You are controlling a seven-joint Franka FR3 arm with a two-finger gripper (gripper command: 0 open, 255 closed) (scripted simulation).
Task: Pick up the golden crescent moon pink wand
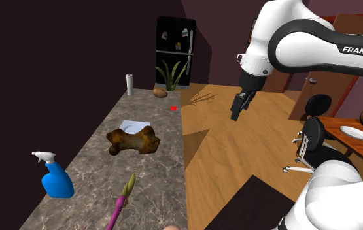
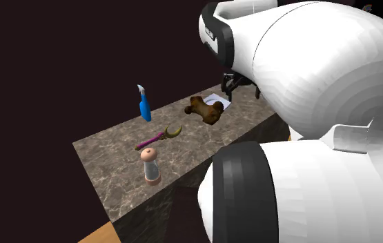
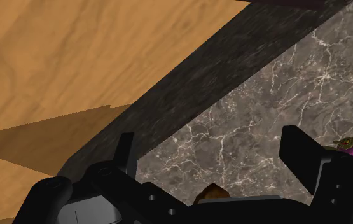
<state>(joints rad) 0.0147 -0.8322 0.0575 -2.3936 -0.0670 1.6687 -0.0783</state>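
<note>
My fingers [image 3: 305, 153] stand apart, nothing between them, hanging high near the edge of the counter [image 1: 154, 117]. The wand [image 1: 122, 199] lies flat on the counter, about eight o'clock from me in the shoulder view and six o'clock of the brown bone-shaped lump [image 1: 132, 140]. It looks slim, light and stiff, and likely to roll. I'd pinch the pink shaft mid-length, across its width, clear of the golden crescent.
</note>
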